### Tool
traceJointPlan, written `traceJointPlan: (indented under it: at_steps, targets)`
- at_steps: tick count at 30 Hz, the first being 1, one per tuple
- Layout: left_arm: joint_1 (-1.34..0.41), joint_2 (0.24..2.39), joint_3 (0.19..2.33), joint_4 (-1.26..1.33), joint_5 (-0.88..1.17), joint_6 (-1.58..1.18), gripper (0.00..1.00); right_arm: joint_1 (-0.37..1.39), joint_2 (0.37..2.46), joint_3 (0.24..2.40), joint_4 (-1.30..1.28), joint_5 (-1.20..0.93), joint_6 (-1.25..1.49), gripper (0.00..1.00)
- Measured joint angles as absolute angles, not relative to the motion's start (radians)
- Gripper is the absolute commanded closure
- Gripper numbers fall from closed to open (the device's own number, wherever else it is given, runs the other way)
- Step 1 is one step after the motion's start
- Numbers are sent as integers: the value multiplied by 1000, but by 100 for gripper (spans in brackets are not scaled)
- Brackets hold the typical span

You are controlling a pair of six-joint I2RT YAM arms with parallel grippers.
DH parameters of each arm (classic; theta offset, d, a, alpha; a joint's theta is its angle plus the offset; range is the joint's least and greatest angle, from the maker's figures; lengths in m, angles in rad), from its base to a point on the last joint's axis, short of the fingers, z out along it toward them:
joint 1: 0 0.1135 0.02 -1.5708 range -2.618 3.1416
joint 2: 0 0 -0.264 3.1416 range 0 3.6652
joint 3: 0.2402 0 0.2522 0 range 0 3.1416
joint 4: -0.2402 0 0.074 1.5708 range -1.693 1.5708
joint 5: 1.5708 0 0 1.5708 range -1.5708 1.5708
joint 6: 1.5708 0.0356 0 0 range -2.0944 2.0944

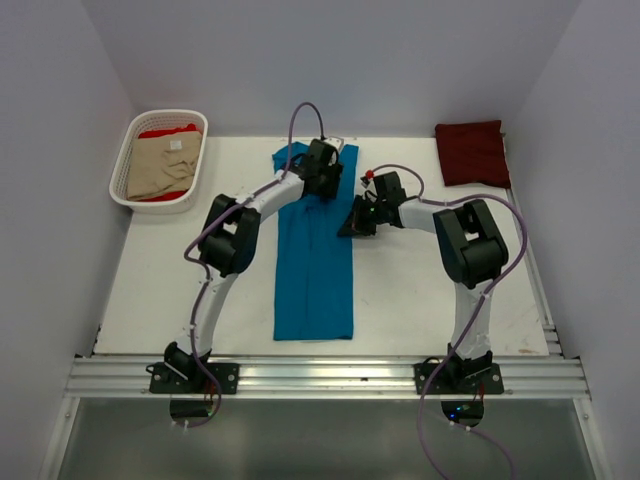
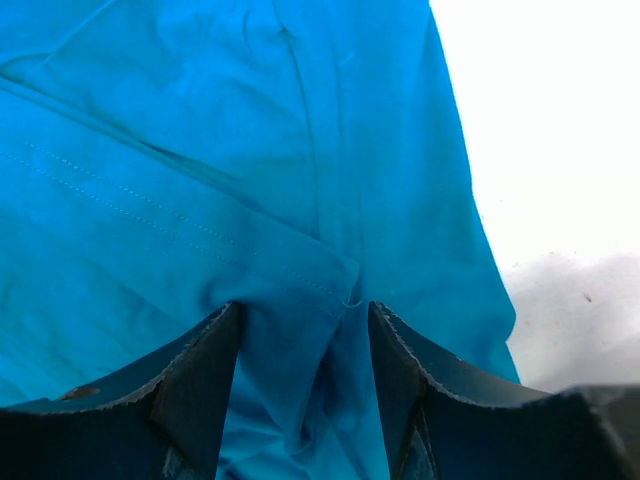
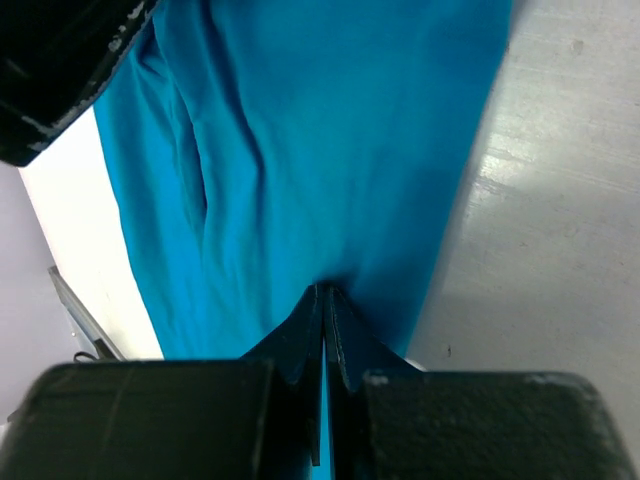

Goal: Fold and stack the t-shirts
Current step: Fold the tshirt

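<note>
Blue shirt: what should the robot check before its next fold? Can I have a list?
1. Right claw pinching the teal shirt at its side edge: ok.
2. Left claw gripping the far end: not ok, jaws apart with cloth between them.
3. Shirt lies as a long narrow strip on the table: ok.
4. Left claw has every layer between its fingers: cannot tell.
5. Maroon shirt folded in the far right corner, ready to be stacked on: ok.
</note>
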State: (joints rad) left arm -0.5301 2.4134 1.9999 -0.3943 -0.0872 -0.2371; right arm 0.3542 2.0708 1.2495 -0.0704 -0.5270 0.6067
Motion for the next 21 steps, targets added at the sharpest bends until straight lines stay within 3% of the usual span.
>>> traceJointPlan:
  at_steps: [9, 16, 21]
  targets:
    - [-530, 2384, 1983, -383, -146, -219, 46, 353, 2083, 1251, -47, -551, 609, 100]
    - [-530, 2339, 1916, -337, -160, -210, 42, 353, 2088, 1253, -39, -562, 609, 100]
    - [-530, 2350, 1996, -359, -107, -171, 44, 353, 2090, 1256, -41, -564, 609, 100]
